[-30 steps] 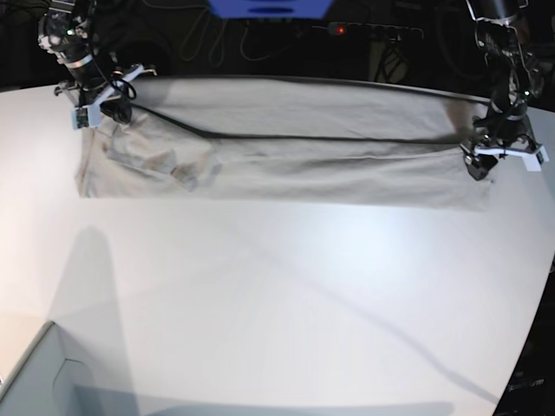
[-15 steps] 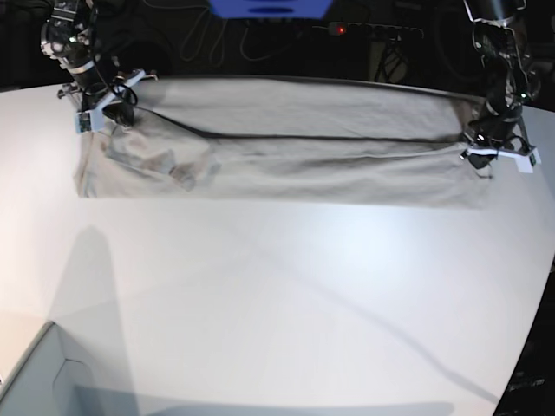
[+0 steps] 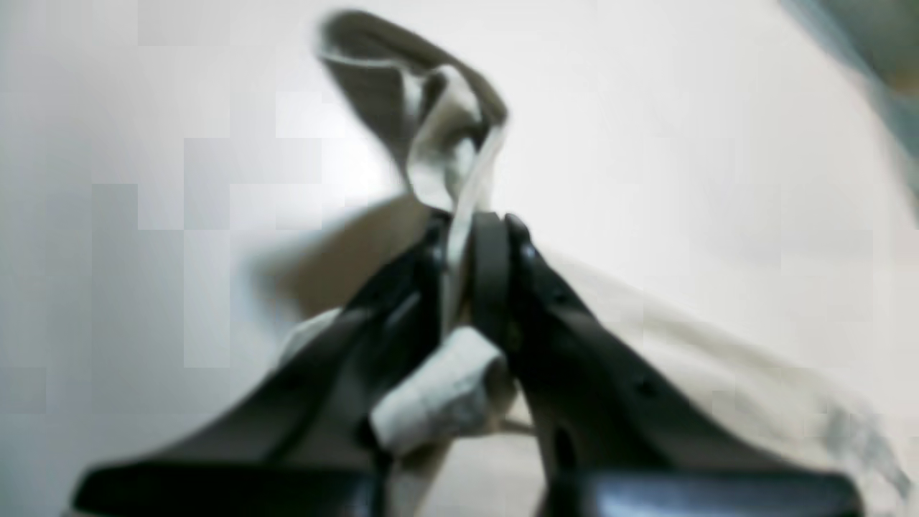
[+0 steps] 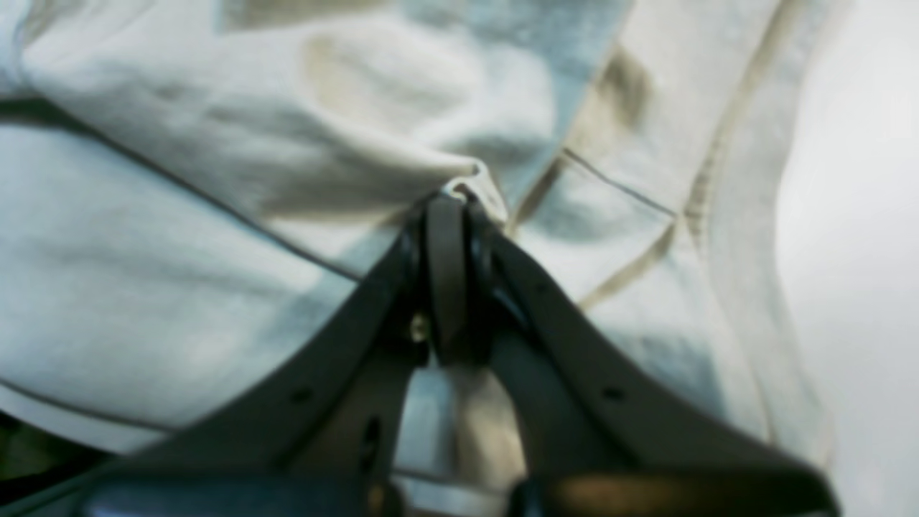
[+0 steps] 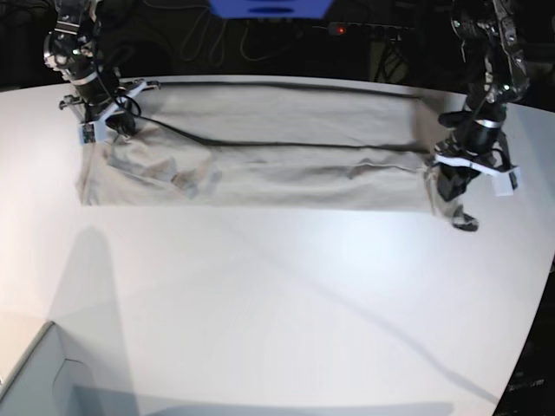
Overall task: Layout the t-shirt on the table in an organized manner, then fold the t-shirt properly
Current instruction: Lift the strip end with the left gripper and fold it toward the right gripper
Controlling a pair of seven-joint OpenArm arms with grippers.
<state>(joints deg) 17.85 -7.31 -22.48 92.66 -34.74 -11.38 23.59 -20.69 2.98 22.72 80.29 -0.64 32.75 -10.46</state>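
The light grey-beige t-shirt (image 5: 277, 165) lies stretched in a long band across the far part of the white table (image 5: 277, 303). My left gripper (image 5: 453, 189) is at the shirt's right end, shut on its edge and holding it lifted, with a corner hanging down. In the left wrist view the gripper (image 3: 470, 222) pinches the cloth (image 3: 431, 108) above the table (image 3: 718, 108). My right gripper (image 5: 113, 126) is at the shirt's far left corner. In the right wrist view it (image 4: 449, 208) is shut on a fold of the shirt (image 4: 179, 251).
A pale grey box corner (image 5: 35, 381) stands at the front left. A power strip with a red light (image 5: 364, 30) and cables lie behind the table's far edge. The table's curved edge runs down the right side (image 5: 542, 286).
My left gripper has moved forward and inward with the shirt's right edge, lifting it, so the right end is bunched and shorter. My right gripper has shifted slightly forward, still holding its corner.
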